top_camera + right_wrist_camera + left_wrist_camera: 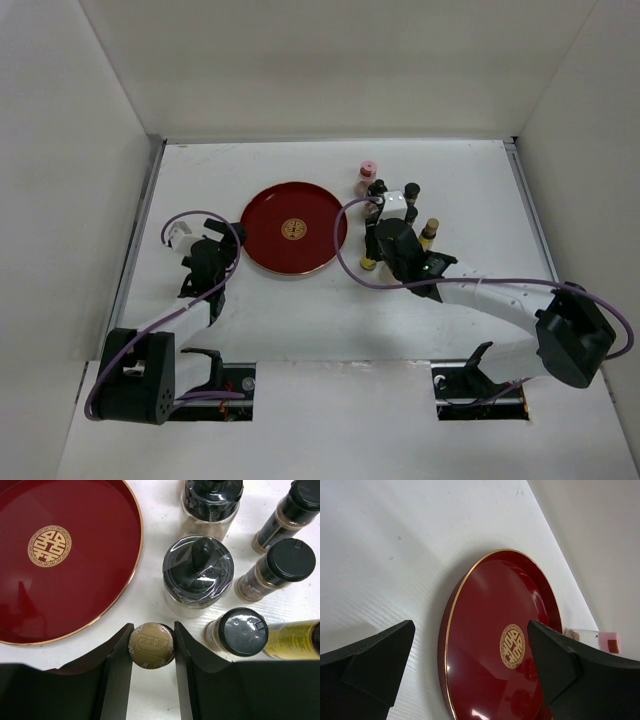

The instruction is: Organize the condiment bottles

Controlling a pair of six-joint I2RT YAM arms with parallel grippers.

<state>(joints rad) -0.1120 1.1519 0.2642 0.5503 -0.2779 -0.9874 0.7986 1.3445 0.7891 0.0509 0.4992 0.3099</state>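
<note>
My right gripper (pixel 153 626) is shut on a small gold-capped bottle (pixel 151 645), one finger pressed to each side of its cap. The bottle stands on the table just off the red tray's (pixel 75 580) near right rim. In the top view this bottle (pixel 368 264) sits under the right gripper (pixel 372 256). Behind it stand more condiment bottles: two black-lidded jars (pixel 197 575) (pixel 210 500), black-capped bottles (pixel 275 570) (pixel 240 631) and a yellow one (pixel 292 640). A pink-capped bottle (pixel 367 170) stands farthest back. My left gripper (pixel 471 625) is open and empty at the tray's left edge (pixel 485 610).
The round red tray (pixel 270 215) with a gold emblem lies mid-table and holds nothing. White walls close in the table on the left, back and right. The bottle cluster (pixel 410 192) crowds the space right of the tray.
</note>
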